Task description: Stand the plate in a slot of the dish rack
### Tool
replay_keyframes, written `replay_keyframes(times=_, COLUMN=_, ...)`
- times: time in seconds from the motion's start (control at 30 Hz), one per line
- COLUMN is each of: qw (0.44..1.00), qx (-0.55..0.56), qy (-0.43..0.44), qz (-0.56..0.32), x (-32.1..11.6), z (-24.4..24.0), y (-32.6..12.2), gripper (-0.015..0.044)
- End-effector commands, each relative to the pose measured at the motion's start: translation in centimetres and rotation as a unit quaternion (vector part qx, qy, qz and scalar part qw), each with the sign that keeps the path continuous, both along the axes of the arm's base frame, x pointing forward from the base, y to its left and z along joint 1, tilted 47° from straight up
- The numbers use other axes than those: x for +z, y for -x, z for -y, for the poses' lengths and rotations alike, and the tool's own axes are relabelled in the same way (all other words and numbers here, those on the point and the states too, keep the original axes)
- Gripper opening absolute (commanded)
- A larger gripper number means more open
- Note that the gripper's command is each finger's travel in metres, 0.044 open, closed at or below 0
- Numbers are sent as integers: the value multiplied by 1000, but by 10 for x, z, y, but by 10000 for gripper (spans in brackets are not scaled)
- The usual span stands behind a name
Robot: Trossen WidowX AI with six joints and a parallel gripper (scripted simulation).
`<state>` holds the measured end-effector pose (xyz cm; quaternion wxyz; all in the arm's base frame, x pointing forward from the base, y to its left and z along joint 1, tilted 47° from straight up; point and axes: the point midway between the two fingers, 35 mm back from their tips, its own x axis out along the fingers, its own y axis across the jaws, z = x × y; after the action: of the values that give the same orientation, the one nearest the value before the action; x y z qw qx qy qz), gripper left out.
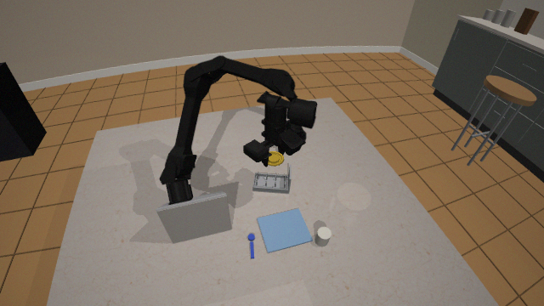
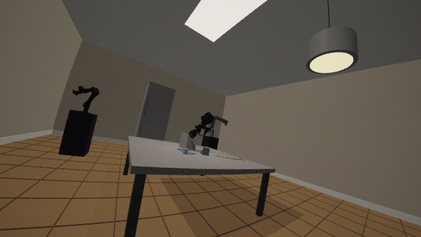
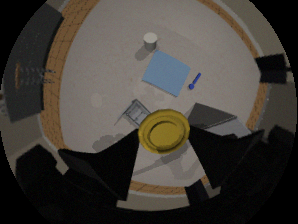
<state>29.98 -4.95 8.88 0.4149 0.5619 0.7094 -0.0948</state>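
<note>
The round yellow plate [image 1: 276, 158] [image 2: 200, 134] [image 3: 165, 132] is held in the air by its opposite edges. My gripper [image 1: 274, 157] [image 3: 163, 130] is shut on it, with one finger at each side of the rim in the wrist view. The plate's face shows as an oval in the top view, so it is not upright there; its exact tilt is hard to tell. The small grey dish rack [image 1: 272, 190] [image 2: 205, 151] [image 3: 134, 113] stands on the table, just below the plate in the top view. Its slots hold no plate. In the wrist view the plate partly covers the rack's near corner.
A grey upright panel [image 1: 197, 218] [image 2: 185, 141] [image 3: 212, 119] stands by the arm's base. A blue square mat [image 1: 284, 230] [image 3: 167, 73], a blue spoon [image 1: 252, 250] [image 3: 196, 80] and a white cup [image 1: 323, 238] [image 3: 150, 42] lie or stand beyond the rack, away from the gripper.
</note>
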Motion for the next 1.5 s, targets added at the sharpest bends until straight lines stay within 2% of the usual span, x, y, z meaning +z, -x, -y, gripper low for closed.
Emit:
replay_keyframes(times=0.0, qw=998, qx=-40, qy=-2, qz=-43, x=10, z=-12, y=8, gripper=0)
replay_keyframes(times=0.33, qw=974, qx=-156, qy=4, qz=-164, x=36, z=-42, y=33, gripper=0)
replay_keyframes(times=0.73, qw=911, qx=-281, qy=0, qz=-302, x=59, z=-76, y=66, gripper=0)
replay_keyframes(times=0.93, qw=913, qx=-278, qy=9, qz=-299, x=56, z=-78, y=67, gripper=0)
replay_keyframes(times=1.47, qw=950, qx=-179, qy=199, qz=-162, x=-15, z=-87, y=64, gripper=0)
